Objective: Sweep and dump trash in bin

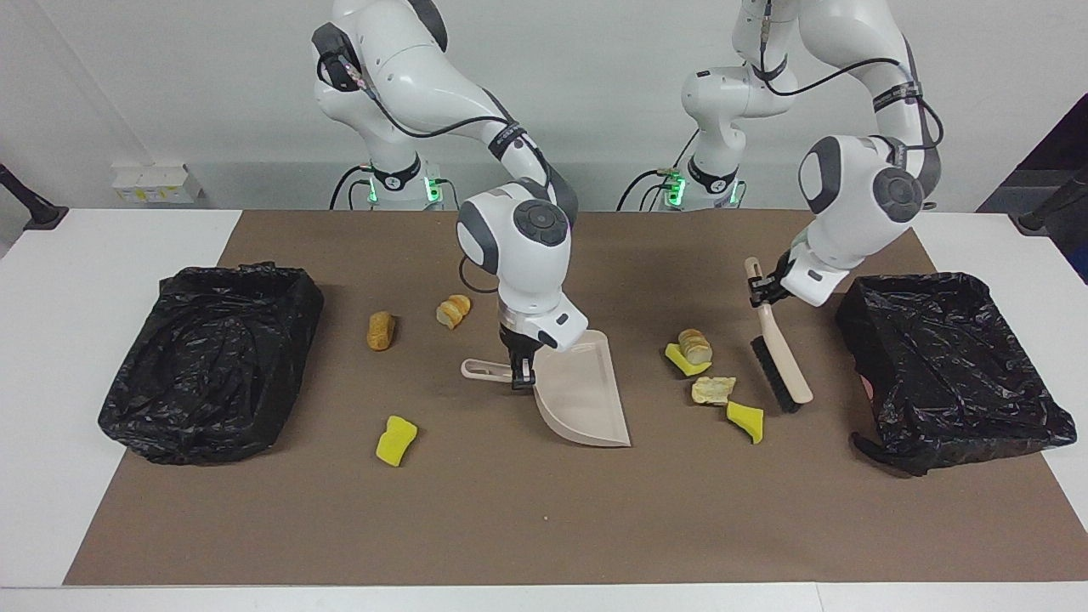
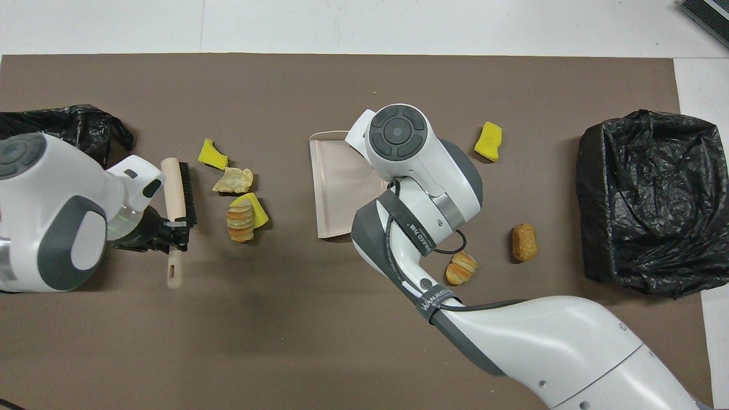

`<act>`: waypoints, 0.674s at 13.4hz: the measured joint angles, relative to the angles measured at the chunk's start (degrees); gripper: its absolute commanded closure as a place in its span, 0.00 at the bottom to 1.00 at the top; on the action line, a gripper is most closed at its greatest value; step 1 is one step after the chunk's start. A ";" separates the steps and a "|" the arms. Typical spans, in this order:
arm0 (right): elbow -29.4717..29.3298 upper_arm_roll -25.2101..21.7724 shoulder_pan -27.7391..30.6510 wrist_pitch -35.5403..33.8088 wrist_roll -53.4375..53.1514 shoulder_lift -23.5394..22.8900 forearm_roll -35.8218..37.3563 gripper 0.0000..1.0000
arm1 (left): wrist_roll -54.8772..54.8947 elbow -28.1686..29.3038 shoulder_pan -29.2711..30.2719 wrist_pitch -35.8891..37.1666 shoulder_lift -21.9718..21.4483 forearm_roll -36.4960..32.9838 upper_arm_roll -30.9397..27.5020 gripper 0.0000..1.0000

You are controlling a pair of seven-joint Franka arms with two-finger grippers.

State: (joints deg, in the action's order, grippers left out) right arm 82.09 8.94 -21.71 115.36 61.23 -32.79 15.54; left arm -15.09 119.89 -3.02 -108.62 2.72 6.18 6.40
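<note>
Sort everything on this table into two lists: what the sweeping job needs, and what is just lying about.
Belongs to the job:
- brush, held by the left gripper
- dustpan, held by the right gripper
- trash bits, e.g. sliced roll, crumpled scrap, yellow sponge wedge
- two black-lined bins

Just lying about:
- white box by the wall
</note>
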 measured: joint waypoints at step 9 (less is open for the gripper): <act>1.89 0.05 -0.04 1.76 -0.50 0.08 -0.40 1.00 | -5.29 5.61 -10.49 -9.06 -1.88 5.68 0.52 1.00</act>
State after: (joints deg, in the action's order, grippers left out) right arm 83.98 8.99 -21.75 117.13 60.73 -32.71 15.14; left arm -20.39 125.50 -13.50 -117.68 0.85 11.86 6.93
